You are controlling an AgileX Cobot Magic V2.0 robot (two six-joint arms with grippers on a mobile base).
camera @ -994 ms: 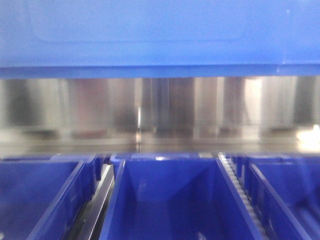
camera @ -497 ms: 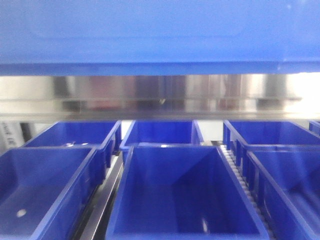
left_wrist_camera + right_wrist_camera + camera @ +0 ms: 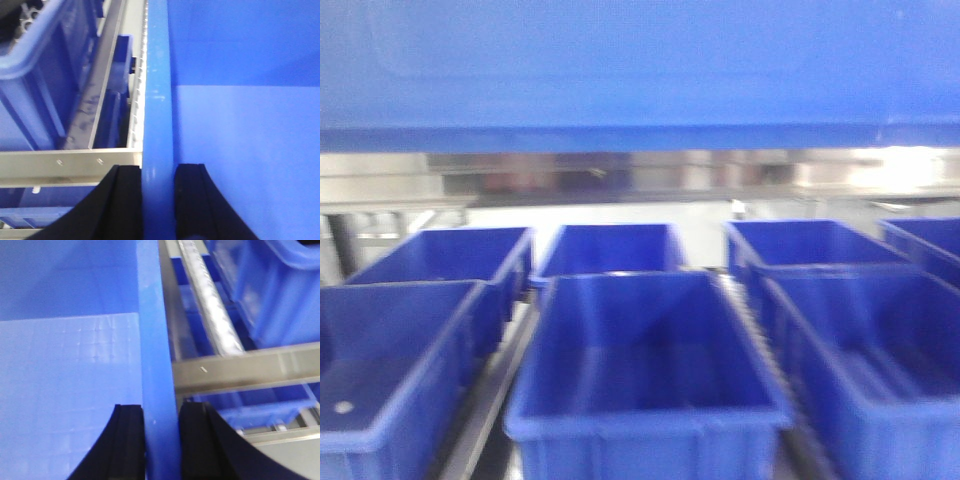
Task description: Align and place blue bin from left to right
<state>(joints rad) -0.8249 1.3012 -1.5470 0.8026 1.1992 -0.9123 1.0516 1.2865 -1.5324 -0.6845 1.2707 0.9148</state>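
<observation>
At the bottom of the left wrist view, the left gripper (image 3: 158,172) is closed narrow on the blue bin (image 3: 240,150). One black finger (image 3: 120,200) sits outside the wall and the other inside, both tight against the rim that runs up the middle of the frame. At the bottom centre of its own view, the right gripper (image 3: 161,415) clamps the opposite wall of the blue bin (image 3: 65,390) in the same way.

Just past the left gripper's outer finger lies a metal cross rail (image 3: 70,162). On the right side a roller track (image 3: 210,305) runs toward the top of the frame, with darker bins (image 3: 270,285) beyond it at the upper right.

The front view is blurred. There the blue bin (image 3: 640,70) fills the whole upper band, its lower edge above the open bins (image 3: 650,350). These stand in two rows with narrow gaps between them. Behind them a steel shelf edge (image 3: 620,185) crosses the frame.
</observation>
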